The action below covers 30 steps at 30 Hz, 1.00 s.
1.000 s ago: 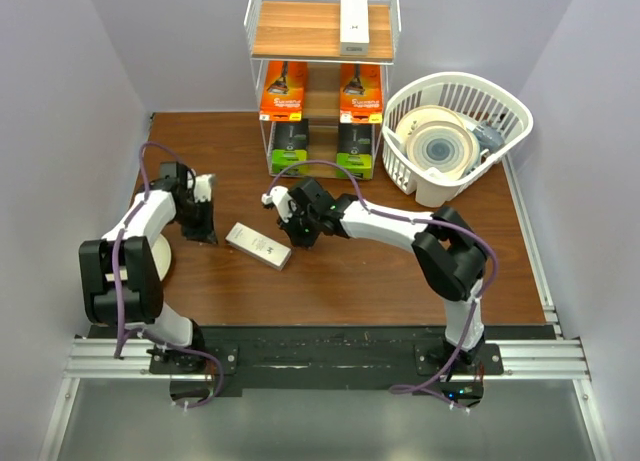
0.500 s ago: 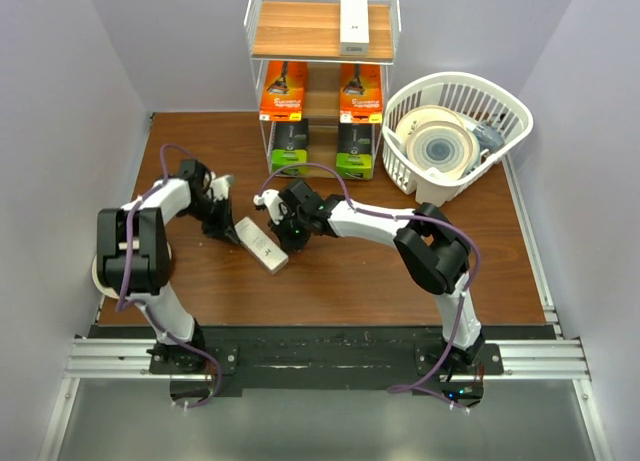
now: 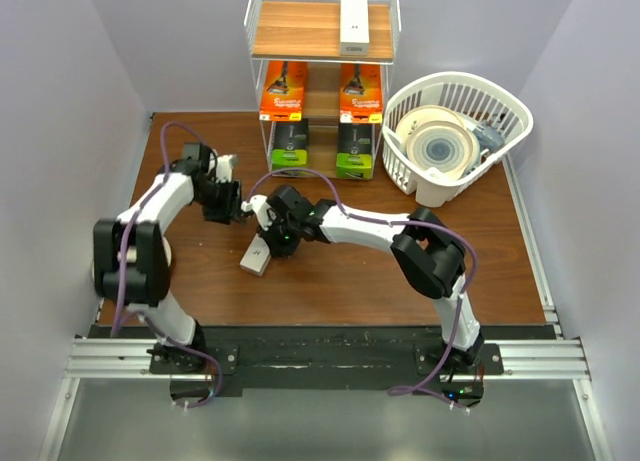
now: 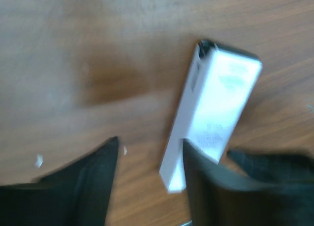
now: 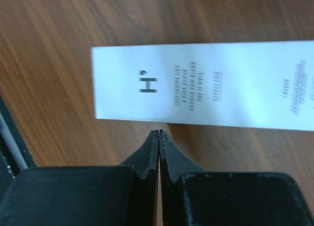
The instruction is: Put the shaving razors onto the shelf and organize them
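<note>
One long slim white razor box [image 3: 253, 261] lies flat on the brown table, left of centre. My right gripper [image 3: 268, 238] is shut, and its closed tips [image 5: 159, 134] rest against the long side of that box [image 5: 206, 84]. My left gripper [image 3: 240, 207] hovers just behind the box, open [image 4: 150, 142]. The box's near end [image 4: 172, 179] lies beside the right-hand finger [image 4: 216, 187], ungripped. On the shelf [image 3: 300, 31], another white box [image 3: 353, 23] lies on the top board. Two orange cards [image 3: 283, 89] stand on the middle tier and two black, lime-ended boxes [image 3: 289, 146] on the bottom one.
A white slotted basket [image 3: 500, 96] holding cream plates stands to the right of the shelf. A cream plate [image 3: 165, 253] shows partly under my left arm at the table's left side. Grey walls close in the table on the left, back and right.
The white box has swung from lying across the table to pointing away from me. My left gripper moved toward the centre and opened. My right gripper shifted left, staying shut.
</note>
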Tool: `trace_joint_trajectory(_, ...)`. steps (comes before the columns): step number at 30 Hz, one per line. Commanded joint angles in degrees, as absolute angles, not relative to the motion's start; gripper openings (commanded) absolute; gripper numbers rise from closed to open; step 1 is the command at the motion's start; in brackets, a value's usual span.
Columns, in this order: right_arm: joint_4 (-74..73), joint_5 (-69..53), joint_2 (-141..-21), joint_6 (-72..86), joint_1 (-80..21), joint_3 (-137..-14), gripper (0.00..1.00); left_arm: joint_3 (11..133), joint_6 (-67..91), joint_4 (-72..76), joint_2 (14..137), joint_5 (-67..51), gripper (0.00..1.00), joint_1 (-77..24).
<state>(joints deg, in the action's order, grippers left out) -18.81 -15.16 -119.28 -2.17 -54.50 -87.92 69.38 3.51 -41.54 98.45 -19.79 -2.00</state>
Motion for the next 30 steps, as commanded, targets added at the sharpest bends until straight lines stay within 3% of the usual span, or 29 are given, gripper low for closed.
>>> trace_joint_trajectory(1,-19.2,-11.9,-112.2,-2.7,-52.3,-85.5,0.10,61.5,4.8,-39.6,81.3,-17.0,0.66,-4.6)
trace_joint_trajectory(4,-20.0,-10.5,-106.5,-3.0,-49.8,-81.7,0.35,57.0,3.6,-37.7,77.4,-18.2,0.72,-9.3)
trace_joint_trajectory(7,-21.2,-10.3,-101.8,-2.9,-46.5,-78.1,0.47,52.9,2.8,-36.5,77.3,-17.4,0.73,-11.2)
trace_joint_trajectory(17,-20.1,-7.3,-91.9,-5.3,-41.6,-69.5,0.56,52.8,0.6,-36.8,83.8,-9.8,0.76,-19.4)
trace_joint_trajectory(30,-19.1,-7.9,-88.2,-4.8,-39.0,-65.6,0.58,51.4,2.7,-34.1,89.9,-4.3,0.74,-20.6)
